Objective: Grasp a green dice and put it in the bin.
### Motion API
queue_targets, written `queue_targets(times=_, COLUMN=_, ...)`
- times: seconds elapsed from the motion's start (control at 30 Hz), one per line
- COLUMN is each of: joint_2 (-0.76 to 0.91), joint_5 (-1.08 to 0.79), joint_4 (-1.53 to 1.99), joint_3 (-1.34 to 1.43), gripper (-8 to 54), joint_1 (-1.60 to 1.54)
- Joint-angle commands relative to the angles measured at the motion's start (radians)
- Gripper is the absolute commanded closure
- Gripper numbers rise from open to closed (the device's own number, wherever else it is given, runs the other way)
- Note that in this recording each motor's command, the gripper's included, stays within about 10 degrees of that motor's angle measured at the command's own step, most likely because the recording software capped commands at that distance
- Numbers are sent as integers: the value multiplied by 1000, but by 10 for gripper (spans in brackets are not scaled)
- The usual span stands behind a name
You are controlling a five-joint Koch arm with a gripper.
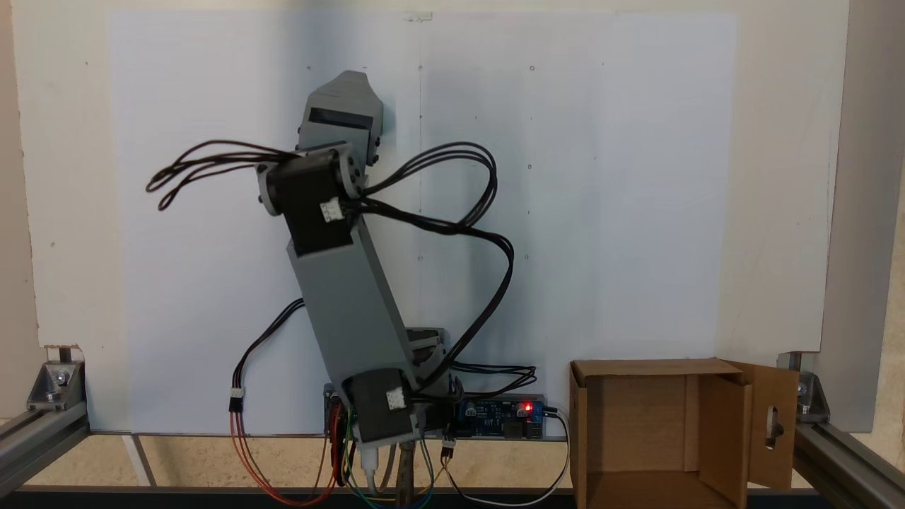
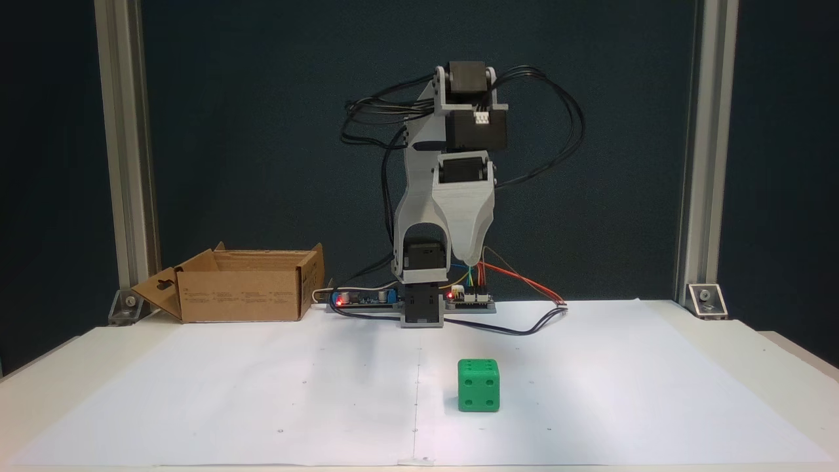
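The green dice [image 2: 478, 385] sits alone on the white paper, a four-pip face turned to the camera. My gripper [image 2: 468, 257] hangs well above the table far out in front of the arm's base, pointing down, over the dice and far above it. From above, the gripper [image 1: 351, 79] looks like one grey wedge. Its jaws lie one behind the other, so the gap between them is hidden. The bin [image 2: 242, 295], a brown cardboard box with open flaps, stands at the back left beside the base. Seen from above, the bin [image 1: 587, 417] stands at the lower right.
A control board [image 2: 367, 298] and loose cables [image 2: 524, 324] lie around the arm's base. Aluminium frame posts [image 2: 124, 157] stand at both back corners. White paper [image 2: 262, 393] covers the table, with its front edge near the camera.
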Motion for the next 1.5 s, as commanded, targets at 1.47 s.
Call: queue_targets(times=1.47, joint_2=-201, joint_5=52, joint_4=-264, joint_3=196, gripper=19, joint_1=-6)
